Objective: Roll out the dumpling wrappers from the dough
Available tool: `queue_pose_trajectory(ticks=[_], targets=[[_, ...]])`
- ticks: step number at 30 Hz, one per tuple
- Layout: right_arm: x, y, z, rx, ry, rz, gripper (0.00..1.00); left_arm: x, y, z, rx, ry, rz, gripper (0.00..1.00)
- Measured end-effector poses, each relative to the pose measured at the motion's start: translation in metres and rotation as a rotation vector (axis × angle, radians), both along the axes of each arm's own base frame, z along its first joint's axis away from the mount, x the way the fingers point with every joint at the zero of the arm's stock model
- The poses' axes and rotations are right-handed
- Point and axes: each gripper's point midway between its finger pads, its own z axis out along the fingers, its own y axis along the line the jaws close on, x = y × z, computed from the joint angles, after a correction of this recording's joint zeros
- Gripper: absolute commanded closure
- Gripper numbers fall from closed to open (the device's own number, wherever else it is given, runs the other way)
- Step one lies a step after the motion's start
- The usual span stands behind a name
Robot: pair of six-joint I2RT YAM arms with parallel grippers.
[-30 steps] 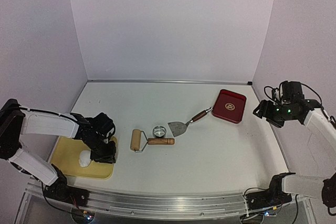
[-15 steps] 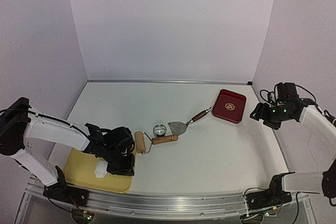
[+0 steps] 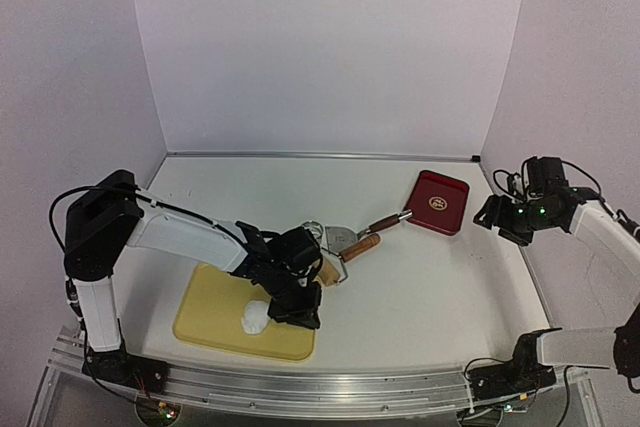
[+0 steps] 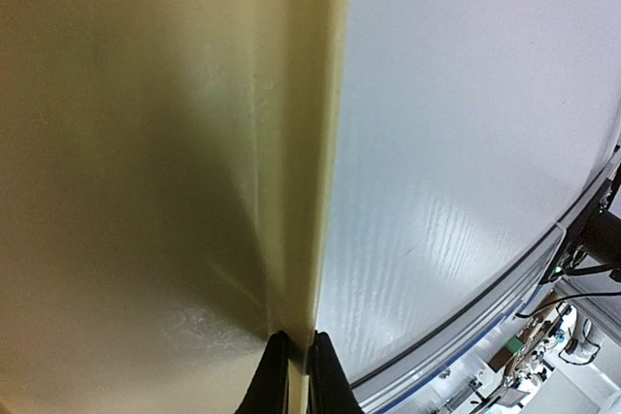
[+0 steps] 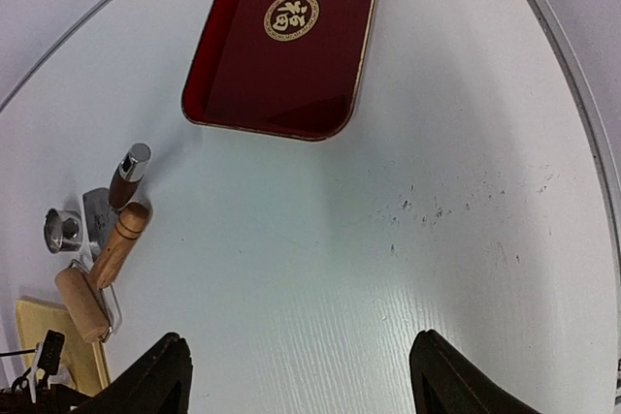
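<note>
2 arms: 1 low, 1 raised.
The left arm (image 3: 180, 232) reaches from its base toward 3 o'clock with the wrist bent down. The left gripper (image 3: 298, 315) sits low, its fingers (image 4: 275, 380) almost touching. The right arm (image 3: 610, 237) is folded high at 3 o'clock. The right gripper (image 3: 497, 217) points toward 9 o'clock, its fingers (image 5: 160, 380) spread wide.

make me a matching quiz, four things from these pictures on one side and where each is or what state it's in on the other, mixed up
Things
1. dough
2. red tray
3. rolling pin
4. right gripper

Place or state
a. open, above bare table
b. on the yellow board
c. empty, toward the far right of the table
d. lying on the table near the ring cutter

Pairs: 1-b, 2-c, 3-d, 4-a
</note>
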Motion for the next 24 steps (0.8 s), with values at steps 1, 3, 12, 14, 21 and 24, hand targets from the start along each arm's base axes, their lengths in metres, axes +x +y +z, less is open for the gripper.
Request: queue_pose_trajectory(ticks=[1,3,12,14,21,24], targets=[[0.0,0.0,0.001,0.001,-0.004,0.001,0.22,0.001,-0.007,0.0,-0.011,-0.003,-0.009,1.0],[-0.001,0.001,0.004,0.003,-0.013,0.003,0.22,0.003,-0.02,0.001,-0.029,0.001,-0.027,1.0],[-0.007,0.006,0.005,0.015,-0.026,0.022,0.22,0.011,-0.071,0.004,-0.088,0.007,-0.063,0.98],[-0.009,0.013,0.003,0.021,-0.02,0.048,0.22,0.011,-0.08,0.004,-0.101,0.01,-0.072,0.91],[-0.018,0.065,-0.024,-0.002,0.077,0.228,0.24,0.009,-0.099,0.01,-0.163,-0.002,-0.117,0.6],[-0.022,0.089,-0.037,-0.025,0.122,0.295,0.29,0.009,-0.093,0.016,-0.162,-0.026,-0.114,0.52]])
